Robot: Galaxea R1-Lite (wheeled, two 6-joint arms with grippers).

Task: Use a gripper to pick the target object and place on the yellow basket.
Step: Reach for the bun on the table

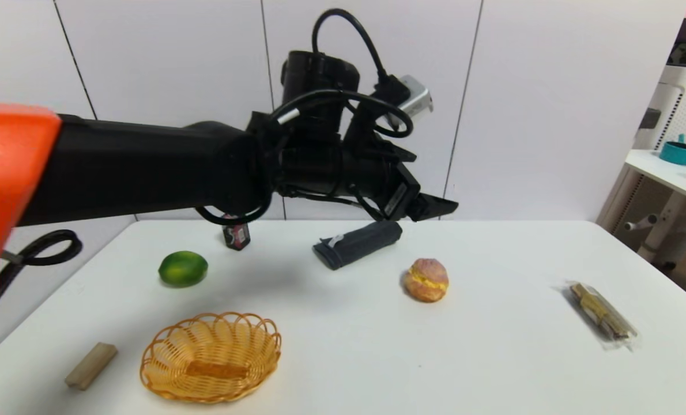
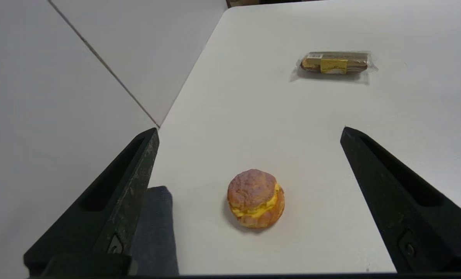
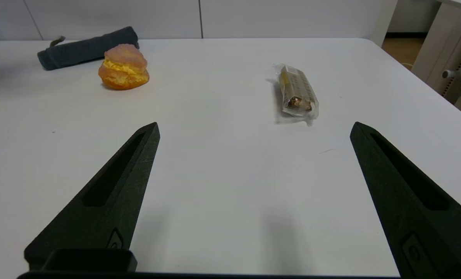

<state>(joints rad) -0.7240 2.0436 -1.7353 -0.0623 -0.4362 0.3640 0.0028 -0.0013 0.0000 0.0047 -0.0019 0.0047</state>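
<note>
The target object (image 1: 426, 279), a round brownish-pink cream-puff bun with a yellow filling band, sits on the white table right of centre. It is also in the left wrist view (image 2: 255, 197) and the right wrist view (image 3: 124, 66). My left gripper (image 1: 444, 206) hangs in the air above and behind it, open and empty; from the wrist the bun lies below, between the spread fingers of the gripper (image 2: 249, 131). The yellow basket (image 1: 210, 318) rests near the table's front left. My right gripper (image 3: 254, 124) is open over bare table, far from the bun.
A green lime (image 1: 183, 268) lies behind the basket. A dark rolled cloth (image 1: 357, 244) sits close behind the bun, and a small red-black item (image 1: 236, 235) at the back. A wooden block (image 1: 91, 365) lies front left and a wrapped snack (image 1: 602, 317) at the right.
</note>
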